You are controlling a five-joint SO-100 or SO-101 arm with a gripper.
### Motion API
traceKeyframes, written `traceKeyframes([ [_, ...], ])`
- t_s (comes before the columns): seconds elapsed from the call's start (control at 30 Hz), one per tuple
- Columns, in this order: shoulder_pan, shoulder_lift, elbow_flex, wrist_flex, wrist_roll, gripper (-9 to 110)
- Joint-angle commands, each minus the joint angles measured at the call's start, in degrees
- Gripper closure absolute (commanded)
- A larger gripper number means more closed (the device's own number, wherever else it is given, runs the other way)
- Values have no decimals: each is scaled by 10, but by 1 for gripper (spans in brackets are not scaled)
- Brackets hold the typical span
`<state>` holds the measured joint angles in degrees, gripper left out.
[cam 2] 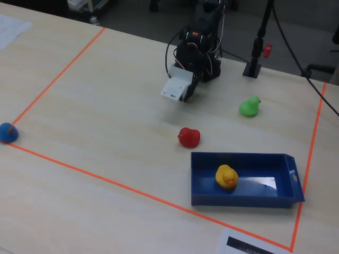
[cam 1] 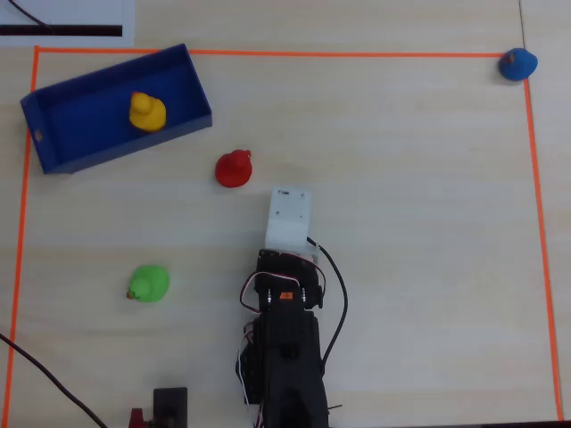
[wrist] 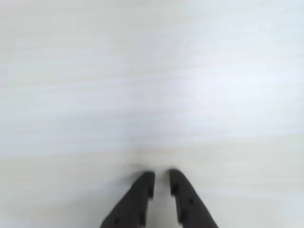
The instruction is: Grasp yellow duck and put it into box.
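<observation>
Pale wooden table (cam 1: 410, 178) fills the overhead view, edged by an orange tape border (cam 1: 268, 53). Biggest piece on it is the blue box (cam 1: 53, 107), upper left of that frame, and the yellow duck (cam 1: 146, 111) sits inside, upright on the box floor, clear of the walls! So the drop looks done, and I judge we are at the retreat.

Arm (cam 1: 285, 357) stands at bottom centre, pulled back, well apart from the box. Red duck (cam 1: 234, 168) rests just below the box, green duck (cam 1: 148, 283) lower left, blue duck (cam 1: 517, 64) upper right on the tape.

Wrist view: gripper (wrist: 161, 178) empty, jaws narrow with a slim gap, only bare table beneath. Next move asks for little, I reckon: settle at rest, steering clear of the red duck nearby.
</observation>
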<state>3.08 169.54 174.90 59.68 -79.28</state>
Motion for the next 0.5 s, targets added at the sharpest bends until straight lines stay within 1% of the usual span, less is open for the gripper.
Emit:
traceKeyframes([
  [0.0,-10,12,9,24,-3,101],
  [0.23,-11,66,10,116,-33,101],
  [0.47,-10,124,18,139,-60,101],
])
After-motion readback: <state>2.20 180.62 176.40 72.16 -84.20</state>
